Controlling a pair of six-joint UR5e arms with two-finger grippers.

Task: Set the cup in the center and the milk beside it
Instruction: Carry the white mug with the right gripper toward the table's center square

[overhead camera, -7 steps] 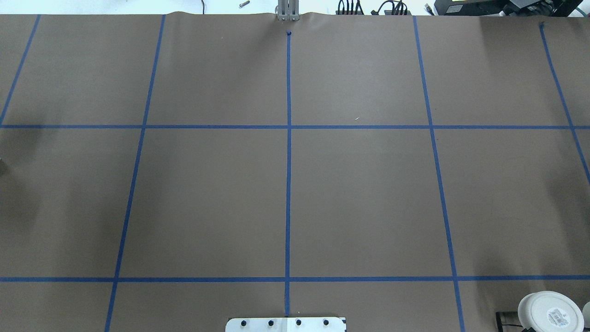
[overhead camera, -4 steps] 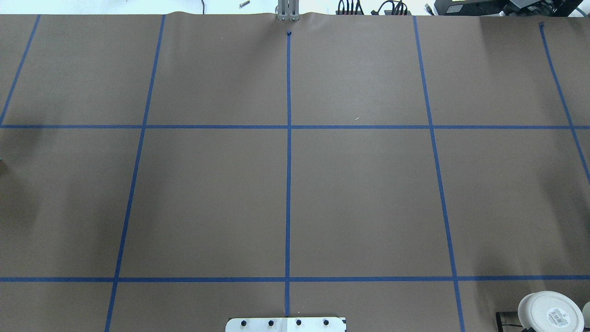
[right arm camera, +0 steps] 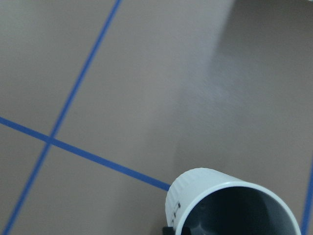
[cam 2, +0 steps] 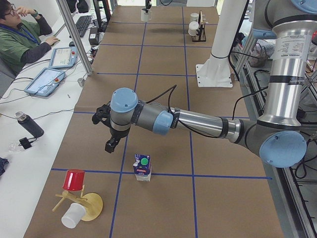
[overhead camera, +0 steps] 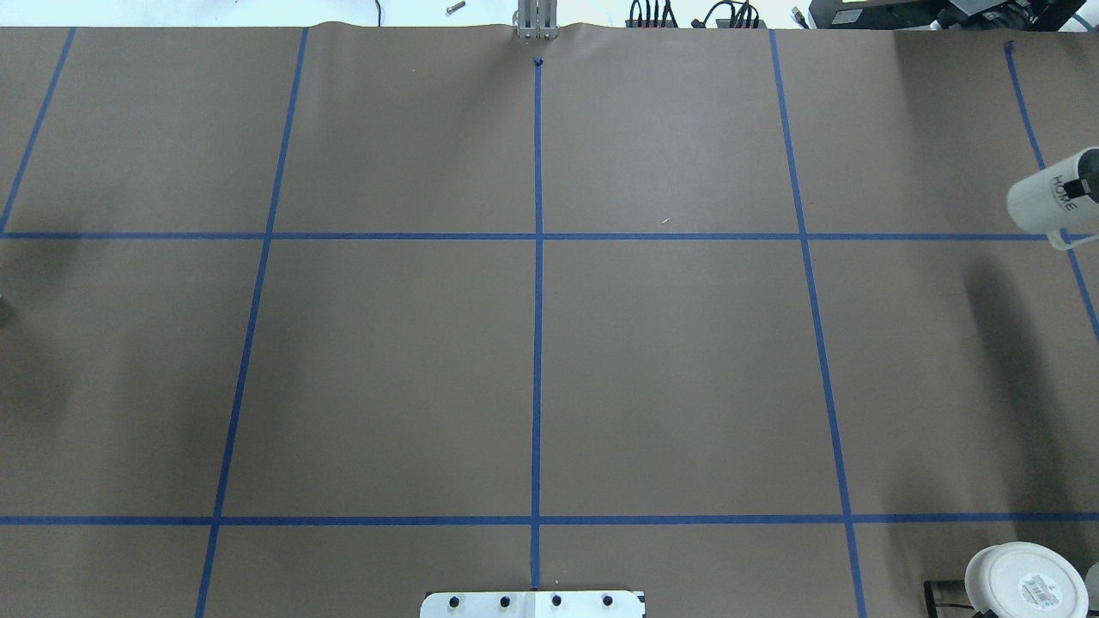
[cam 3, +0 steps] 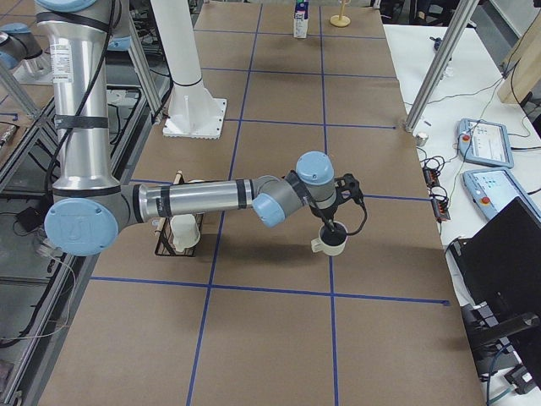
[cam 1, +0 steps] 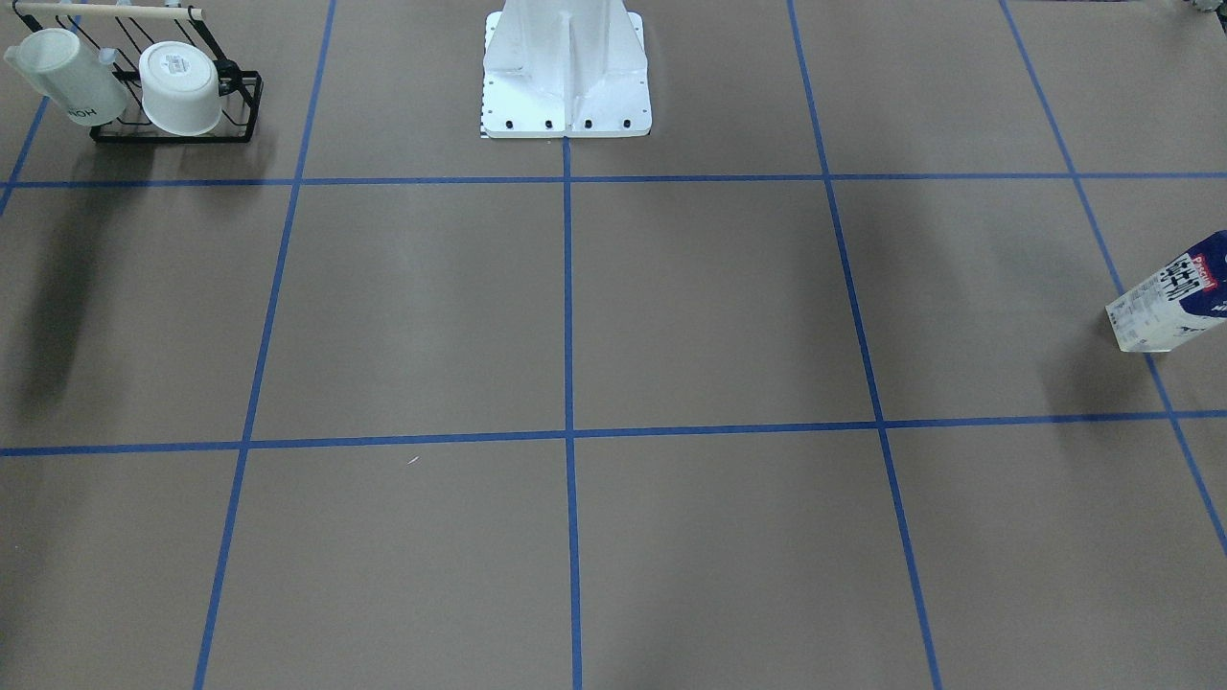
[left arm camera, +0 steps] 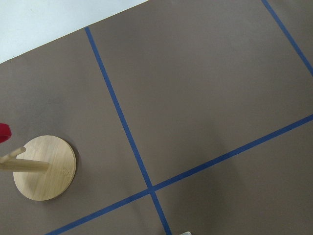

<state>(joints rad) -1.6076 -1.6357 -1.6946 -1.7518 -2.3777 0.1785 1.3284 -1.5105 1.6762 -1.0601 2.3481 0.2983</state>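
The right gripper [cam 3: 331, 227] pinches one wall of the small white ribbed mug [right arm camera: 195, 198], lower right; so thin a hold may let it tip. The width of the left gripper [cam 2: 110, 144] cannot be told.

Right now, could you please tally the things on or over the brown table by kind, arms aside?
Cups: 5 (held cup, lettered rack mug, stickered mug, white stand cup, red cup)
Milk: 1
Wire rack: 1
Wooden stand: 1
Total: 8
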